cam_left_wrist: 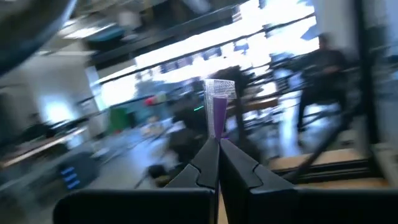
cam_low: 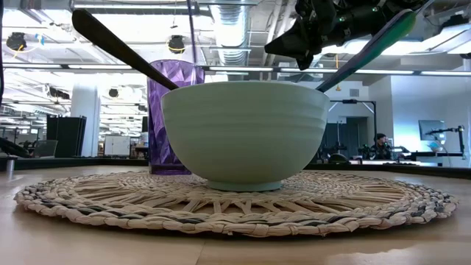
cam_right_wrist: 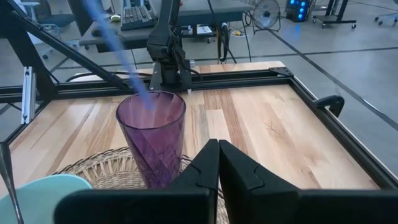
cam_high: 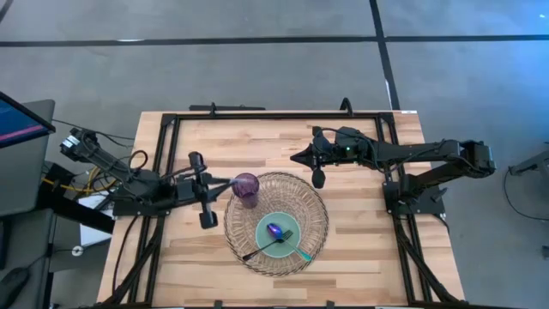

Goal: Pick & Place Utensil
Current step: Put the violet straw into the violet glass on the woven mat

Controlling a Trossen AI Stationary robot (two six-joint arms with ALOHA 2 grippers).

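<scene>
My left claw (cam_high: 225, 182) is clenched on a thin utensil over the purple cup (cam_high: 246, 187); my right claw (cam_high: 302, 158), clenched empty, waits mid-desk.

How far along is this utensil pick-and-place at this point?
Looks done: a dark-handled utensil and a teal-handled utensil lean in the bowl on the woven mat. In hand: the left tool, closed, is at the purple cup, where a blurred bluish streak, possibly another utensil, reaches in. The right tool hovers closed nearby. Left: probably only letting go.
</scene>
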